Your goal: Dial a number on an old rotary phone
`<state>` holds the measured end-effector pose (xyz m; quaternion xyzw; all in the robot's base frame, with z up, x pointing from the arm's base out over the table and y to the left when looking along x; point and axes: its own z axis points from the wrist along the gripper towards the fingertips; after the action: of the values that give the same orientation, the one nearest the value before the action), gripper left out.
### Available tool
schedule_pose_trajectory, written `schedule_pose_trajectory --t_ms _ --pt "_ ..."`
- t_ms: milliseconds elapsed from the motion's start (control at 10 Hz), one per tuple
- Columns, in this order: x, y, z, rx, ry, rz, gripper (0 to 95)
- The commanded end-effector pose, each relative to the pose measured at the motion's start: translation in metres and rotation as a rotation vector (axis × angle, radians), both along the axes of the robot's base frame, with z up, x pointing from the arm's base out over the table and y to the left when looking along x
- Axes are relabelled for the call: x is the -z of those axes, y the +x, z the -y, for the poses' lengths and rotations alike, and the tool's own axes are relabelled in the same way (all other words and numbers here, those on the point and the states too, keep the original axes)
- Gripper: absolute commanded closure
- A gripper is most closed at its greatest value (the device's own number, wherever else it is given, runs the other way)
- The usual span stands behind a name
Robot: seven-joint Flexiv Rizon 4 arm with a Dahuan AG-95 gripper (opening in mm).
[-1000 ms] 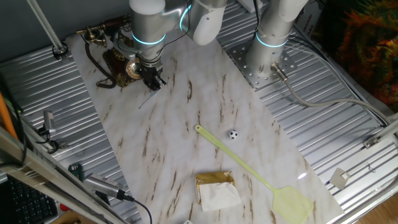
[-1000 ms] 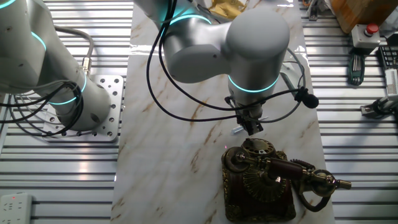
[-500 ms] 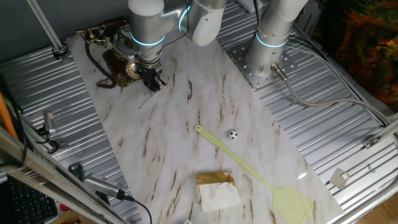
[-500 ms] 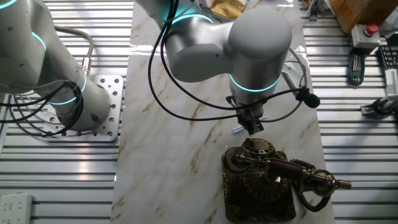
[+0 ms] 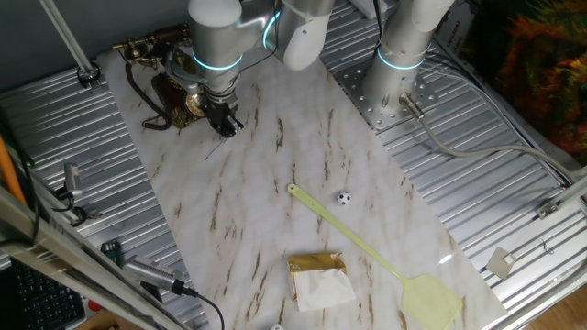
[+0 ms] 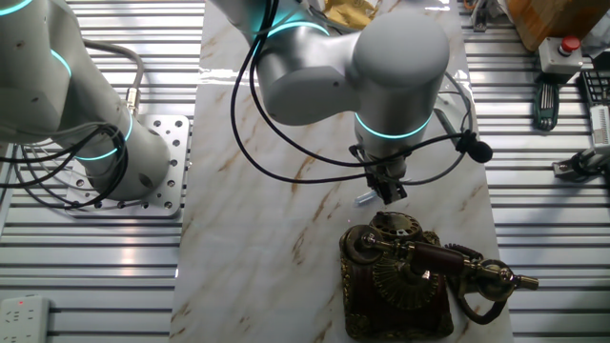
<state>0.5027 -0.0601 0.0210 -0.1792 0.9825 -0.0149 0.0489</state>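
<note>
The old rotary phone (image 5: 170, 92) stands at the far left corner of the marble board, dark brown with a brass dial (image 5: 193, 103) and an ornate handset (image 5: 147, 48) on its cradle. In the other fixed view the phone (image 6: 400, 276) is at the bottom with its handset (image 6: 448, 259) across it. My gripper (image 5: 224, 122) hangs right at the dial's edge, fingers close together and pointing down. In the other fixed view the gripper (image 6: 389, 193) sits just above the dial (image 6: 395, 228). I cannot tell whether it touches the dial.
A yellow fly swatter (image 5: 376, 258) lies across the near part of the marble board (image 5: 303, 156). A small black-and-white ball (image 5: 343, 197) and a gold-wrapped packet (image 5: 318, 279) lie near it. A second arm's base (image 5: 394, 64) stands at the back right.
My gripper has shifted slightly along the dial's edge; the phone and handset have not moved.
</note>
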Motion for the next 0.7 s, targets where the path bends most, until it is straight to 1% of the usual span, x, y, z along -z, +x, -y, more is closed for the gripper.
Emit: schedule_pose_trajectory --t_ms 100,700 --pt "0.0000 0.0003 -0.0001 0.001 0.001 -0.001 95.0" --pt "0.0028 0.0006 -0.0009 0.002 -0.001 -0.002 95.0"
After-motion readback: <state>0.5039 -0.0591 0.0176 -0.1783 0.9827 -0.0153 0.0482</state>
